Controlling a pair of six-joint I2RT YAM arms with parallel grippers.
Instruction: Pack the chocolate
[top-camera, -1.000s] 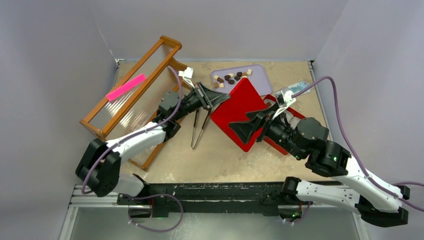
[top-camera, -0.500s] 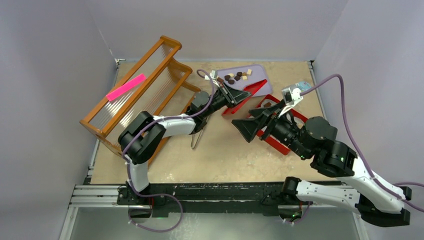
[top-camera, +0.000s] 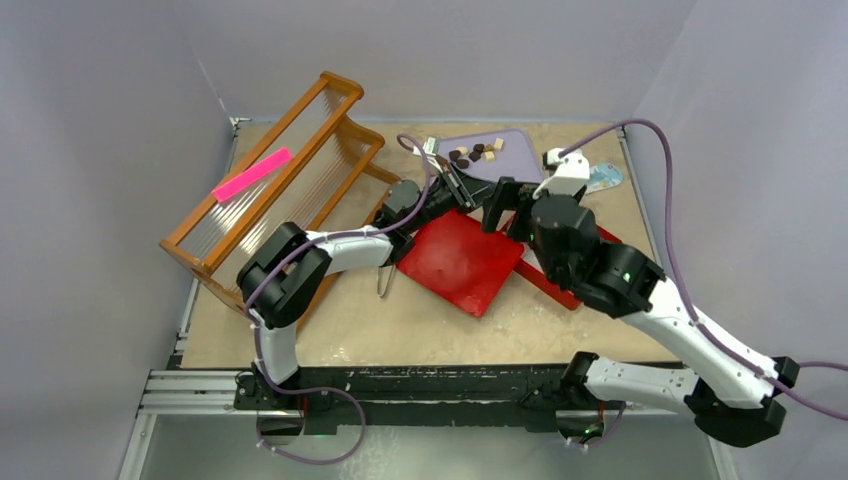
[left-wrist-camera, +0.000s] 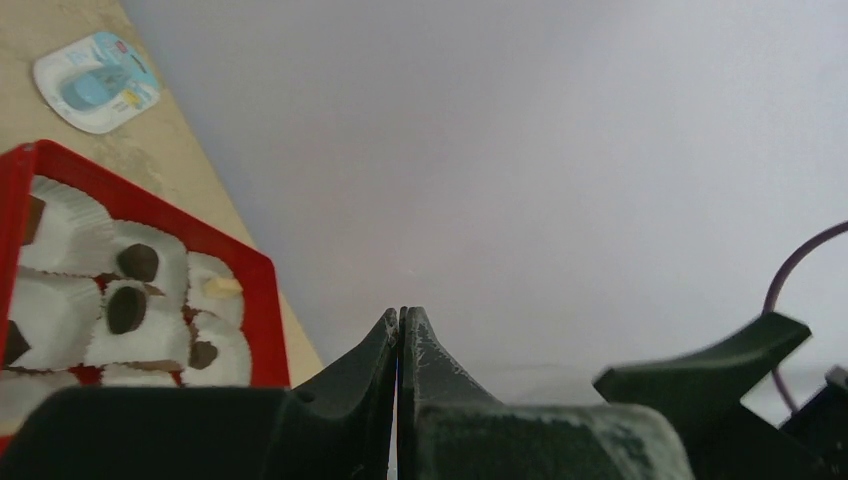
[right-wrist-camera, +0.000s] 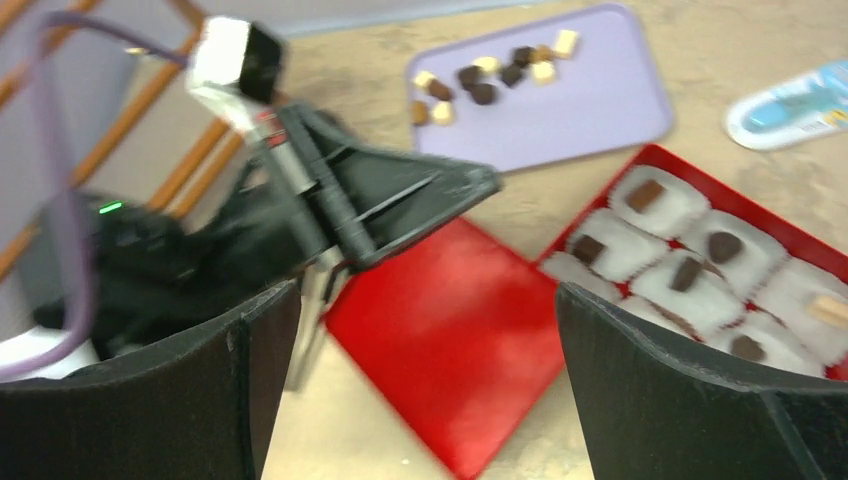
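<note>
- Loose chocolate (right-wrist-camera: 483, 92): a cluster of pieces lies on the purple tray (right-wrist-camera: 590, 100), at the far side of the desk (top-camera: 340, 320). Not packed yet.
- The red box (left-wrist-camera: 262, 320) sits on the desk to the right of the tray. White cups (right-wrist-camera: 670, 215) line it, and at least 6 of them hold 1 piece each.
- Part of the box is under my right arm in the top view, so I can't count filled against empty cups.
- The red lid (right-wrist-camera: 450, 330) is off, tilted, with one edge up over the box's near left corner. Box not closed.
- My left jaws: clenched, tips pressed together, nothing between them. They are up off the desk, between the tray and the lid.
- My right jaws: released, spread wide, nothing between them. They hang above the lid and the near edge of the tray.
- Judgement: packing is partly done. Left to do: move the tray pieces into cups, then probably put the lid on.
- No chocolate is in either jaws now.
</note>
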